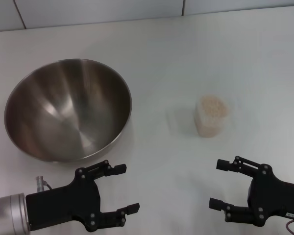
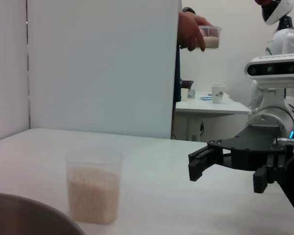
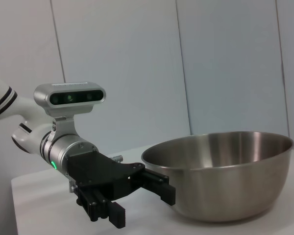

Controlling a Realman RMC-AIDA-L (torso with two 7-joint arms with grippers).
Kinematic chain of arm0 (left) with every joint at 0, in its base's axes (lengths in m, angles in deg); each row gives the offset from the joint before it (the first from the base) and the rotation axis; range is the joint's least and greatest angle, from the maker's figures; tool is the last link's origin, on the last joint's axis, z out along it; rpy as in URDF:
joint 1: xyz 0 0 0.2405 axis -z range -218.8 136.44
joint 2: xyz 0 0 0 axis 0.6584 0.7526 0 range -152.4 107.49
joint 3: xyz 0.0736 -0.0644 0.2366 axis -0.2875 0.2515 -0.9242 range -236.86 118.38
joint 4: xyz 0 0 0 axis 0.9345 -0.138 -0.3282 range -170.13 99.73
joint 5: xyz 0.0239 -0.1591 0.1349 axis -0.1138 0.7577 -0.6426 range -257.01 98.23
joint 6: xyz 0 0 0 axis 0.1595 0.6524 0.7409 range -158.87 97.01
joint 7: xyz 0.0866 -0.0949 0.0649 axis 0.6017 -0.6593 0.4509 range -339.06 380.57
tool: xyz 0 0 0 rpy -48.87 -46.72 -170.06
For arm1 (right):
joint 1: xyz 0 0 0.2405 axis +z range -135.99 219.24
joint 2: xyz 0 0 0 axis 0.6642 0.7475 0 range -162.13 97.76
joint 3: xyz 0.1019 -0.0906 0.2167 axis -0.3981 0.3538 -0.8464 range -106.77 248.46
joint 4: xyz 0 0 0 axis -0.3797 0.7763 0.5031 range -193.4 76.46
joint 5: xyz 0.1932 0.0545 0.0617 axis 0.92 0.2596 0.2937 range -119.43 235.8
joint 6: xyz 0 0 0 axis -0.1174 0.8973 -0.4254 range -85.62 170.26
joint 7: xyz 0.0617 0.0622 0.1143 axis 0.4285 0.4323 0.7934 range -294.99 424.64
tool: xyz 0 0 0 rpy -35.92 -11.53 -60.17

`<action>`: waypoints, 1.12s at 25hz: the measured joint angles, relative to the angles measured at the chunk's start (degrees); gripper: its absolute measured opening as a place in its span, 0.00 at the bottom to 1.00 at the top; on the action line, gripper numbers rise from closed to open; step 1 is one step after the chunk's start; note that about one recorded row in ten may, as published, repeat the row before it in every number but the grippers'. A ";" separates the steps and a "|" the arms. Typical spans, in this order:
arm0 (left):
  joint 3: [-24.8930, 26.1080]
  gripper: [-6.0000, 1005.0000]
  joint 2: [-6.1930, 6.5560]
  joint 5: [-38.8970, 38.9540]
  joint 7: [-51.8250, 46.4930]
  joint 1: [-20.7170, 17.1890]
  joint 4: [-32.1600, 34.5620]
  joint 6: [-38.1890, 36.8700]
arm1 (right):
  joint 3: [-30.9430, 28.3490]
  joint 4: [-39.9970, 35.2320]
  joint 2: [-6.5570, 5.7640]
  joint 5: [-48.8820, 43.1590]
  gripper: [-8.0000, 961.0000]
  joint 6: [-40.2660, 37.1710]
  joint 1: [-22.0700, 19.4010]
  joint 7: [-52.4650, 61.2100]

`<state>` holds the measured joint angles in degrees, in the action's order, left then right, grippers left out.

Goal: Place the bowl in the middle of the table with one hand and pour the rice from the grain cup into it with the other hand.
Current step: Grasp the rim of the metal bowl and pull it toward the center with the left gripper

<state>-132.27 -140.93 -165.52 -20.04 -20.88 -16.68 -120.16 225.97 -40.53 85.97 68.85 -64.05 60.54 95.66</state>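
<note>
Although both arms are in place, none of the task looks done yet: the bowl (image 1: 67,108) sits off to the left of the table (image 1: 176,54), not in its middle, and the rice (image 1: 211,108) is all in the grain cup (image 1: 211,116).

Going left to right, the left gripper (image 1: 121,188) comes first. It hovers low at the near edge, its two black fingers spread wide and holding nothing. The bowl lies just beyond it and slightly to its outer side, apart from the fingertips, its steel inside bare. Farther right, ahead of the right gripper (image 1: 219,184) and a little to its inner side, the grain cup stands upright, filled roughly two thirds with off-white grains. The right gripper's fingers are likewise parted and empty, well short of the cup.

So everything is left: one gripper has to take the bowl's rim and bring it to the centre, the other has to grasp the cup and tip it over the bowl.

Both arms are cut off at the side edges of the head view. In the left wrist view only a sliver of the bowl's rim shows. I cannot tell whether the left gripper touches the tabletop.
</note>
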 joint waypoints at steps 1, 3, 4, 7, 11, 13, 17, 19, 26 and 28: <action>0.00 0.83 0.00 0.00 0.00 0.00 0.00 0.00 | 0.00 0.00 0.00 -0.02 0.87 0.01 0.02 0.00; -0.85 0.83 0.01 -0.07 0.02 0.00 0.35 0.03 | 0.00 0.00 0.00 -0.18 0.87 0.03 0.08 0.02; -1.18 0.83 0.02 -0.09 0.04 0.00 0.49 0.03 | 0.00 0.00 0.00 -0.18 0.87 0.03 0.08 0.02; -1.89 0.83 0.05 -0.16 0.06 0.00 0.82 0.04 | 0.00 0.00 -0.04 -0.82 0.87 0.05 0.23 0.01; -1.92 0.83 0.20 0.18 -0.39 -0.27 1.92 -1.27 | 0.00 0.00 -0.10 -1.00 0.87 0.04 0.35 0.03; 0.46 0.83 0.18 1.11 -0.87 -1.48 4.08 -7.67 | -0.01 0.00 -0.11 -0.88 0.87 0.01 0.18 -0.08; 6.05 0.83 -0.35 10.35 -4.86 -4.52 10.84 -23.16 | -0.01 -0.01 -0.07 -0.70 0.87 -0.19 0.07 -0.15; 6.42 0.83 -0.06 14.44 -11.09 -5.23 15.86 -24.71 | -0.01 -0.01 -0.06 -0.70 0.87 -0.40 0.04 -0.15; 5.19 0.82 0.15 4.84 -46.57 -12.17 54.50 1.35 | -0.31 -0.04 -0.03 -0.53 0.87 -0.65 -0.08 -0.42; 5.24 0.82 0.26 -5.32 -61.62 -10.33 62.42 14.33 | -0.15 -0.02 -0.03 -0.51 0.87 -1.07 0.23 -0.47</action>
<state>-127.03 -140.67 -170.85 -81.66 -31.20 45.74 -105.83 225.83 -40.55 85.94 68.34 -65.12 60.76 95.19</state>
